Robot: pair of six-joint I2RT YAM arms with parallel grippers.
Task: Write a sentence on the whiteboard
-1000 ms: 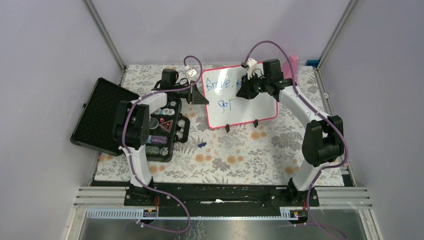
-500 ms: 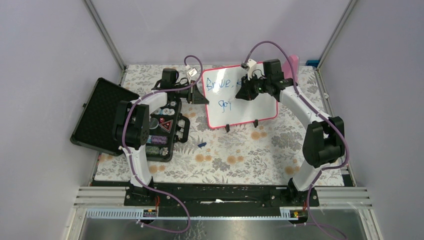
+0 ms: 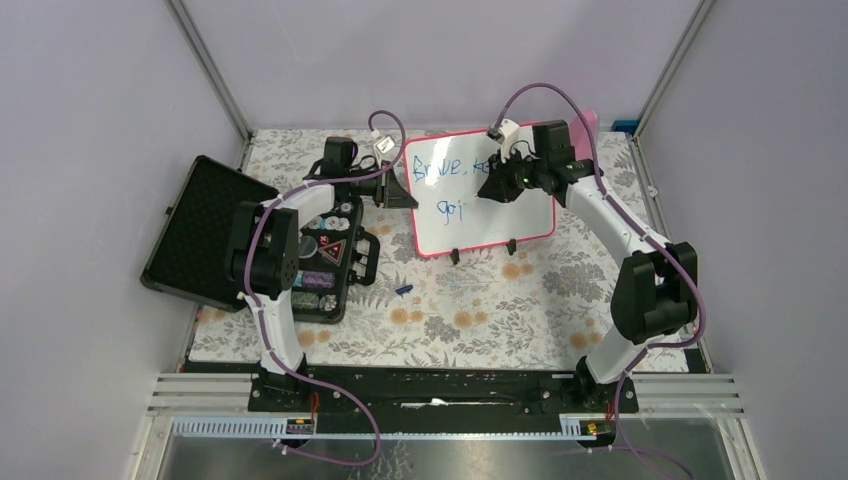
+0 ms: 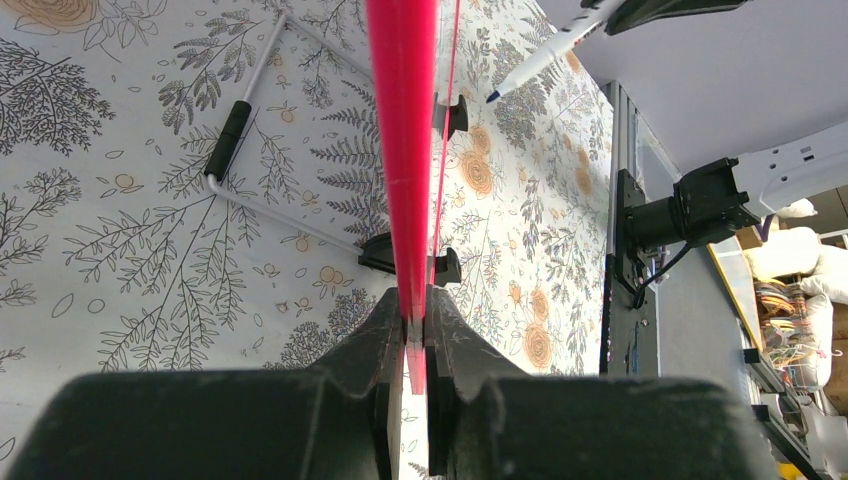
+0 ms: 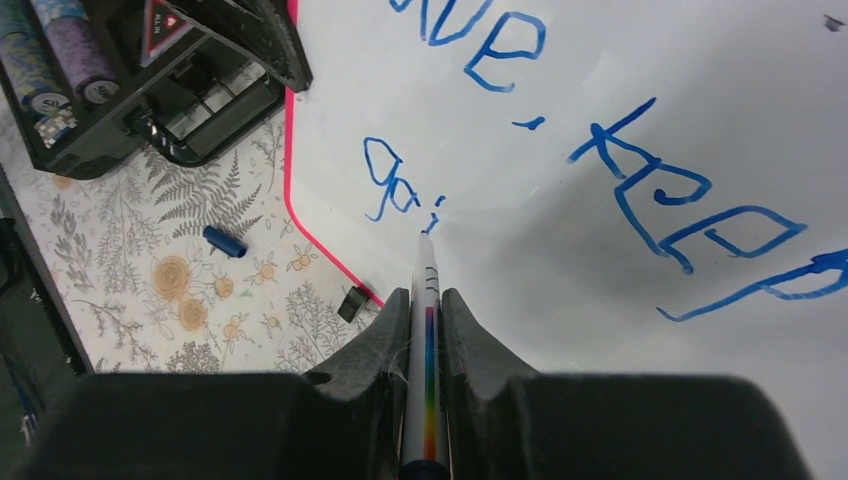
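The whiteboard point(image 3: 500, 215) stands tilted on two black feet at the back middle of the table. Its blue lettering point(image 3: 440, 170) reads "Brave, keep" with "goi" point(image 5: 392, 185) below. My left gripper point(image 4: 414, 318) is shut on the board's red-pink left edge point(image 4: 402, 150), seen edge-on in the left wrist view. My right gripper point(image 5: 425, 300) is shut on a white marker point(image 5: 424, 300) with a rainbow stripe. Its tip is just off the board near the "i". In the top view the right gripper point(image 3: 490, 185) is over the board's upper middle.
An open black case point(image 3: 200, 235) with poker chips lies at the left. A blue marker cap point(image 3: 404, 290) lies on the floral cloth in front of the board. A pink object point(image 3: 585, 130) stands behind the board's right corner. A wire stand point(image 4: 250, 150) lies behind the board.
The right gripper with the marker has shifted slightly right and up over the board. The second line has grown from "go" with a stroke to "goi". The left arm has not moved.
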